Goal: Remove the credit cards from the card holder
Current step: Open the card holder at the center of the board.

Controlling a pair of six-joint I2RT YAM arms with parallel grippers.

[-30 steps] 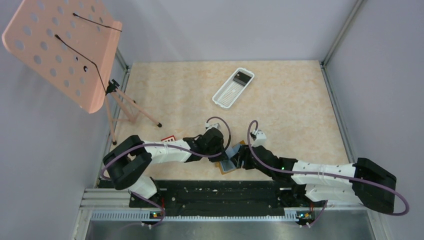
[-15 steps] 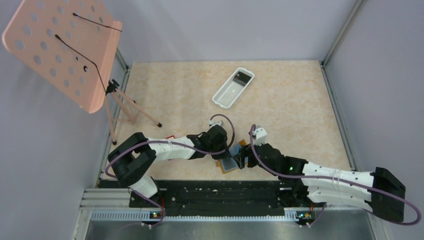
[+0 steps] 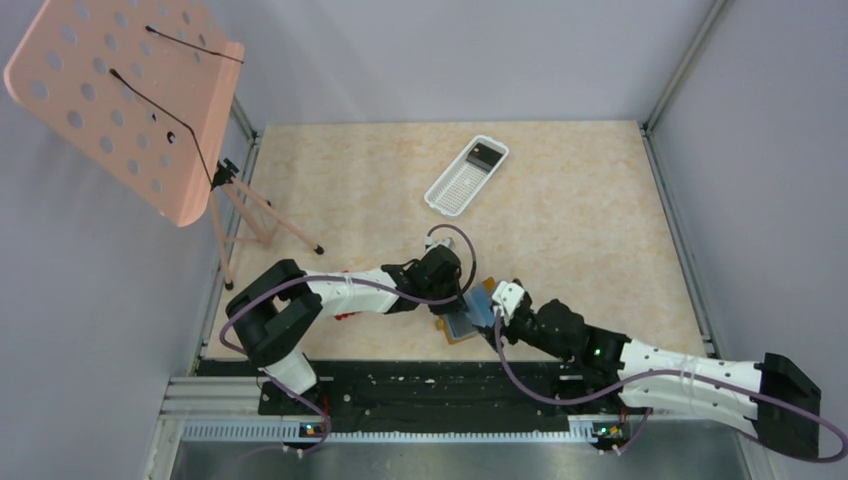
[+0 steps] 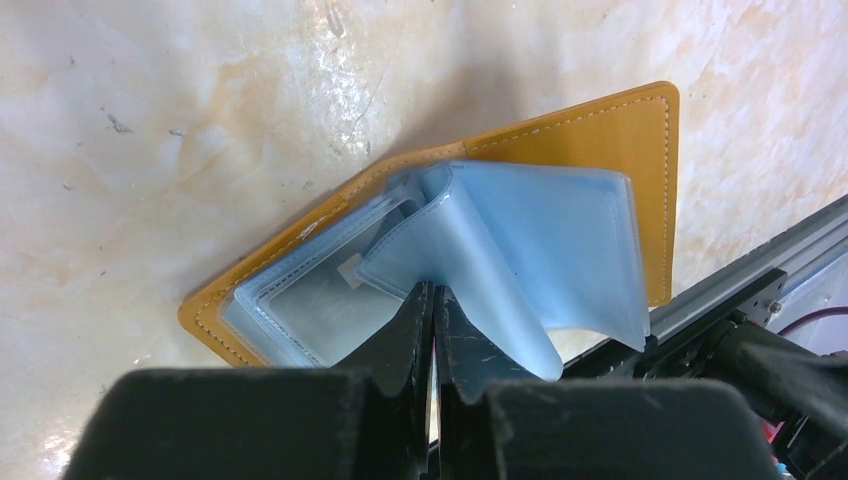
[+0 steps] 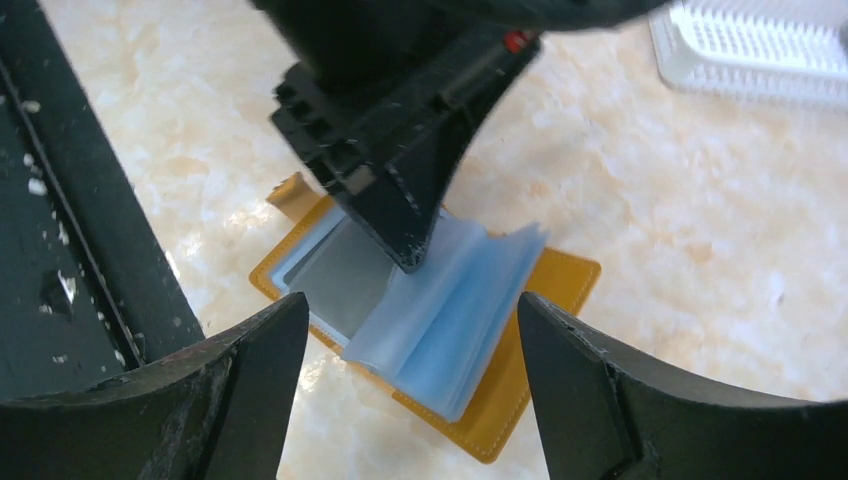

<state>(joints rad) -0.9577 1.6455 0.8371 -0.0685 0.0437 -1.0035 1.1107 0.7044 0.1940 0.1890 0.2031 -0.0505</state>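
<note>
The card holder (image 3: 456,330) lies open on the table near the front rail, its tan cover (image 4: 610,125) down and its blue clear sleeves (image 5: 465,300) fanned upward. A grey credit card (image 5: 340,275) shows through the left sleeve (image 4: 310,315). My left gripper (image 4: 432,295) is shut, and its tips press at the fold between that page and the raised sleeves (image 4: 560,230). It appears in the right wrist view as the black left gripper (image 5: 408,255) coming from above. My right gripper (image 5: 410,300) hangs open over the holder, one finger on each side, touching nothing.
A white slotted tray (image 3: 467,176) with a dark item at one end lies at the back centre, and this tray (image 5: 760,50) also shows in the right wrist view. A pink perforated stand (image 3: 130,100) on tripod legs (image 3: 270,220) fills the back left. The black rail (image 3: 430,385) borders the near edge.
My right gripper has opened wider and has risen and turned over the holder. My left gripper has shifted right onto the holder, still shut.
</note>
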